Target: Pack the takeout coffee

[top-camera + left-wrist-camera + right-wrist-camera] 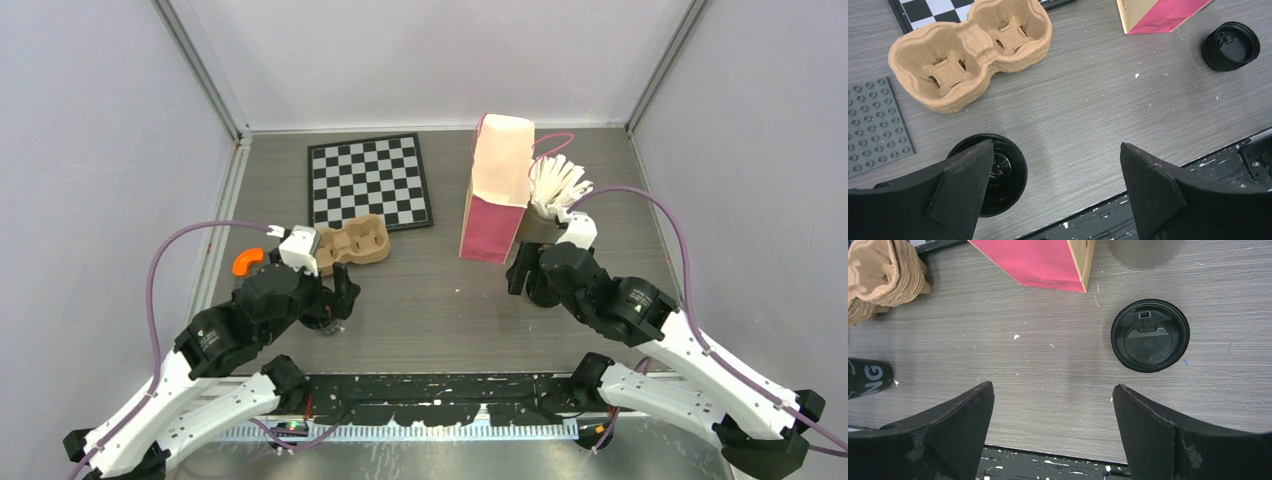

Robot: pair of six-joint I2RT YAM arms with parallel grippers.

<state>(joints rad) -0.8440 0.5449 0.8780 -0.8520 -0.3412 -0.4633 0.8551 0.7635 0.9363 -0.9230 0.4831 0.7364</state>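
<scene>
The left gripper (1055,146) hangs over the worktop (1088,100), its fingers spread wide and empty. An open black cup (1008,170) stands upright at about 8 o'clock from the gap, half hidden by the left-hand finger, so a short shift that way should centre it. The right gripper (1053,387), also wide and empty, has the black lid (1150,335) at 2 o'clock, outside its fingers. Both things are round, so approach angle matters little. The left arm is nearer the cup, the right arm nearer the lid.
</scene>
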